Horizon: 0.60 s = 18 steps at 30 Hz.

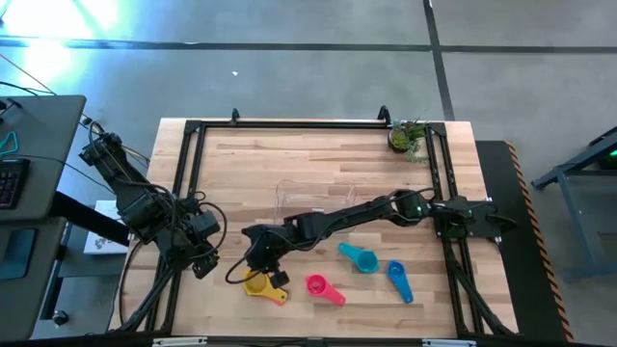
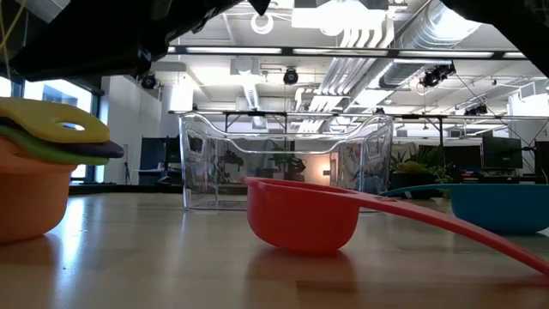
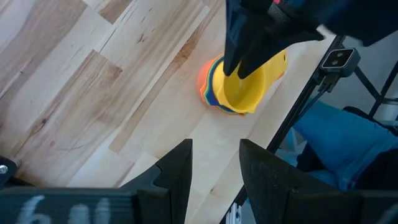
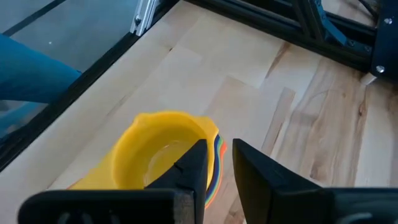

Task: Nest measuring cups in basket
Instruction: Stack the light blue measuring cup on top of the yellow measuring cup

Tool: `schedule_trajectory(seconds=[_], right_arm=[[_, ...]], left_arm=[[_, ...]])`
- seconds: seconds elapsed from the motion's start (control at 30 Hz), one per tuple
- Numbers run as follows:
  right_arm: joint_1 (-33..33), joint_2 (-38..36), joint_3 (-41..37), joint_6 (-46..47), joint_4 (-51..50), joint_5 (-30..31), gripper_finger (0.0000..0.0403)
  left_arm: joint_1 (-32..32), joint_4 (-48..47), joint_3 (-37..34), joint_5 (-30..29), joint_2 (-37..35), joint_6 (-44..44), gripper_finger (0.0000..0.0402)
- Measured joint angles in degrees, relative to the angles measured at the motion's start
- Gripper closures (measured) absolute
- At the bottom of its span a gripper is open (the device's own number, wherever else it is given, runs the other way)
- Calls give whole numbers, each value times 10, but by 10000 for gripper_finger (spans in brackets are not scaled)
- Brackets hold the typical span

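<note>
- Measuring cups: a nested stack (image 1: 262, 283) with the yellow cup on top sits at lower centre-left of the high view, close to the worktop's (image 1: 318, 154) front edge. Orange, green and purple rims show beneath the yellow one in the low view, so part of the nesting appears done outside the basket.
- Loose cups: magenta (image 1: 323, 287), teal (image 1: 361, 257) and blue (image 1: 399, 279) lie singly in a row right of the stack, handles free, apart from each other.
- Basket (image 1: 314, 200): stands empty at mid-frame, above the cups; nothing is in it yet.
- Right gripper (image 4: 216, 163): directly over the stack, fingers a narrow gap apart above the yellow cup's rim, not yet around it.
- Left gripper (image 3: 213, 168): waits at the worktop's left edge, fingers part open, empty.
- Clearance: the stack is near the front edge; open worktop lies between it and the basket. The potted plant (image 1: 409, 136) is well away, upper right.
</note>
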Motion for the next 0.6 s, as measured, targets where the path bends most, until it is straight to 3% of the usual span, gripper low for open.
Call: schedule_trajectory(seconds=[0.23,0.6], right_arm=[[1,-1,71,9,-102,-4,334],[19,0,17,43,-57,16,334]], left_arm=[[-4,1,0,-14,4,-1,280],[-8,0,0,-19,3,28,280]])
